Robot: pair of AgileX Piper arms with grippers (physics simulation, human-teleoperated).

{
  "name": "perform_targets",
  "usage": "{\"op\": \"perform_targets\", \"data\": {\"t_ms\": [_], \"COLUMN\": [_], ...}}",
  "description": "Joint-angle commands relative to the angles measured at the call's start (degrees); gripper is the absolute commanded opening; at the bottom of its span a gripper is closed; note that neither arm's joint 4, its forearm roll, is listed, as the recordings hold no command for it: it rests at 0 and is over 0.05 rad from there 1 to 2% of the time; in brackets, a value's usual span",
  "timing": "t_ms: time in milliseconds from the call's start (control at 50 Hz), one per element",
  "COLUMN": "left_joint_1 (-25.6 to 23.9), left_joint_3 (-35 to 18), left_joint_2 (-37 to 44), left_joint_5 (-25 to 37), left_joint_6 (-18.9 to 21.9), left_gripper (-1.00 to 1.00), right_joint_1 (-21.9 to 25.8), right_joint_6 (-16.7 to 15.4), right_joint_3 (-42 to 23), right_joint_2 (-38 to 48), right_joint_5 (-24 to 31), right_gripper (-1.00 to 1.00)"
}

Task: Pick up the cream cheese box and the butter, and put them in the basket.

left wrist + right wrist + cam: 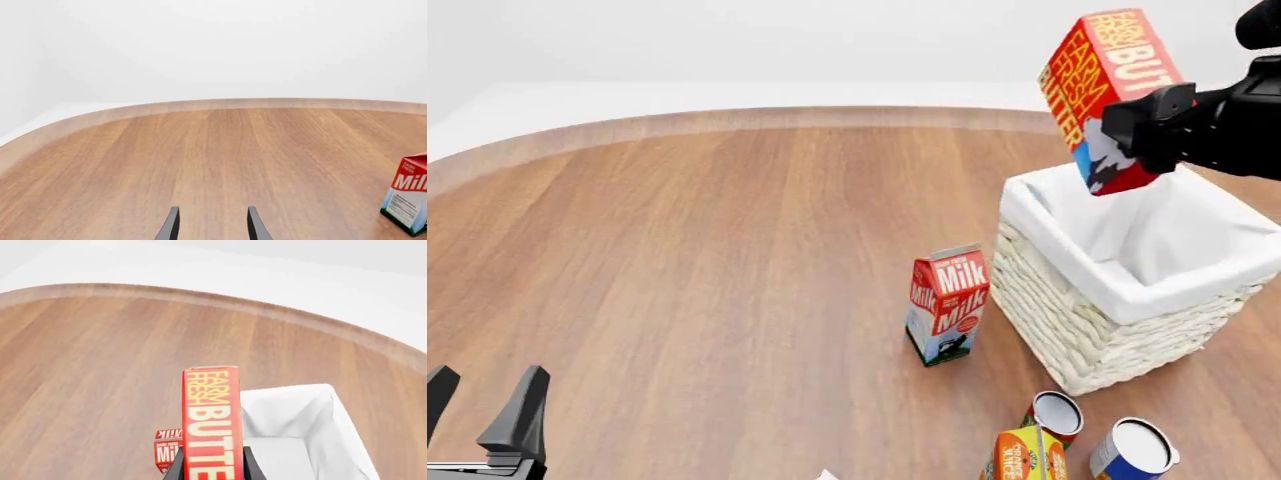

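The butter, a red-and-orange carton, hangs tilted in the air above the far left corner of the basket, and my right gripper is shut on it. In the right wrist view the butter stands between the two fingers, with the basket's white lining below it. My left gripper is open and empty at the near left of the table; its fingers point over bare wood. The cream cheese box is out of view.
A red Milk carton stands upright just left of the basket, and shows too as the Milk carton in the left wrist view. Two cans and a small orange carton sit in front of the basket. The table's curved far edge runs across the back.
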Motion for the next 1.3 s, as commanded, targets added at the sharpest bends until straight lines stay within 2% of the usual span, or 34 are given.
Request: {"op": "perform_targets", "data": {"t_ms": [20,100,320,420,700,1040,1060,1300], "left_joint_1": [0.0,0.0,0.0,0.0,0.0,0.0,0.0,0.0], "left_joint_3": [0.0,0.0,0.0,0.0,0.0,0.0,0.0,0.0], "left_joint_2": [0.0,0.0,0.0,0.0,0.0,0.0,0.0,0.0], "left_joint_5": [0.0,0.0,0.0,0.0,0.0,0.0,0.0,0.0], "left_joint_6": [0.0,0.0,0.0,0.0,0.0,0.0,0.0,0.0], "left_gripper": [1.0,1.0,1.0,1.0,1.0,1.0,1.0,1.0], "right_joint_1": [-4.7,-6.1,-8.9,-10.4,-10.7,-13.1,-13.4,-15.9], "right_joint_6": [3.2,3.7,6.9,10.1,14.7,17.2,18.2,20.7], "right_joint_3": [0.9,-0.7,4.1,5.5,10.2,13.6,14.6,17.0], "right_joint_2": [-1.9,-1.3,-1.1,0.0,0.4,1.9,2.5,3.7], "right_joint_5": [-1.0,-0.1,-4.2,-6.3,-11.0,-15.2,-16.4,-20.1], "right_gripper": [-1.0,-1.0,-1.0,-1.0,-1.0,-1.0,-1.0,-1.0]}}
